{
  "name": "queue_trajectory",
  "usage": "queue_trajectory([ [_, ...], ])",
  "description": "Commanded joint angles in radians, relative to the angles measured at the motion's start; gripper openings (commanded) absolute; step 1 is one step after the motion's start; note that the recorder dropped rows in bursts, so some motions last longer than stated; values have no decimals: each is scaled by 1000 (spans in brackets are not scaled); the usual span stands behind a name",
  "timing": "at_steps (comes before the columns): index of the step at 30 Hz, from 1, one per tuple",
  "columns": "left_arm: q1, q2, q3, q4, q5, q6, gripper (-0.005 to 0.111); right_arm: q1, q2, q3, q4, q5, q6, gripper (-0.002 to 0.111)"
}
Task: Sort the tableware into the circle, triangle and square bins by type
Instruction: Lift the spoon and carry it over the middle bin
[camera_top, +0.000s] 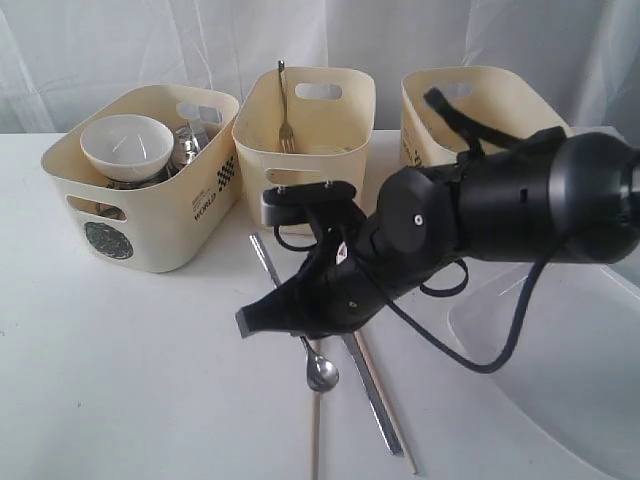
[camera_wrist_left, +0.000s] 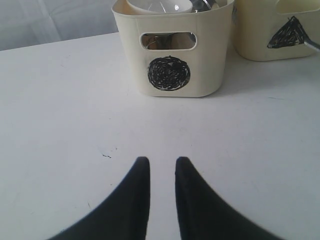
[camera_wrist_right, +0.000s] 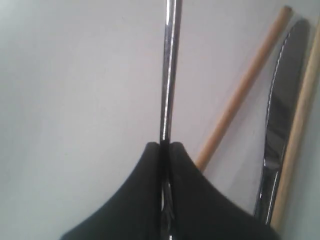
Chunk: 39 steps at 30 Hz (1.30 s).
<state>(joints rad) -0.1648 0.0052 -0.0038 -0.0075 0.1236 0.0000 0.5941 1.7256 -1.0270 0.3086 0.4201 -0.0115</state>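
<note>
Jaws on your right arm are pressed together on the spoon (camera_top: 321, 372) handle, pinching it edge-on; its bowl shows just past them at 6 o'clock in the exterior view. You cannot tell whether it has cleared the desk (camera_top: 120, 380).

Done so far, as I judge it: the white bowl (camera_top: 127, 145) and some steel ware (camera_top: 188, 140) sit in the circle bin (camera_top: 150, 235) at 10 o'clock, and the fork (camera_top: 284, 110) stands upright in the triangle bin (camera_top: 305, 170) at 12 o'clock. The third bin (camera_top: 450, 125) at 1 o'clock hides its contents and its mark.

Left to do: the spoon in hand, then the knife (camera_wrist_right: 280, 100) and two chopsticks (camera_wrist_right: 240, 95) lying beside it on the desk. The plate I cannot make out.

Pose: your right arm reaches in from 3 o'clock across the middle, wrist pitched down, jaws low over the cutlery. Your left jaws stand slightly apart with nothing between them — low over bare desk, facing the circle bin, well apart from it.
</note>
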Motion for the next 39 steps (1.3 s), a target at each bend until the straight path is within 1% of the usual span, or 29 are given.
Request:
queue_trajectory([
  [1,3,-5,4,-2,4,-7,25,3,-48,-87,1,-22,-49,0],
  [6,3,-5,4,-2,4,-7,25,3,-48,-236,-95,6,-42,0],
  [8,3,-5,4,-2,4,-7,25,-9,-48,-289,-188,13,37,0],
  [11,3,-5,4,-2,4,-7,25,-65,-38,-343,-317,18,155,0],
  [13,3,-5,4,-2,4,-7,25,-95,-26,-366,-344,18,172,0],
  [16,3,-5,4,-2,4,-7,25,-132,5,-407,-346,28,172,0],
  [20,3,-5,4,-2,4,-7,25,-156,71,-477,-346,67,171,0],
  [25,3,-5,4,-2,4,-7,25,-156,159,-579,-346,126,112,0],
  [33,3,-5,4,-2,4,-7,25,-176,226,-746,-350,142,112,0],
  [39,3,-5,4,-2,4,-7,25,-198,271,-825,-353,146,94,0],
])
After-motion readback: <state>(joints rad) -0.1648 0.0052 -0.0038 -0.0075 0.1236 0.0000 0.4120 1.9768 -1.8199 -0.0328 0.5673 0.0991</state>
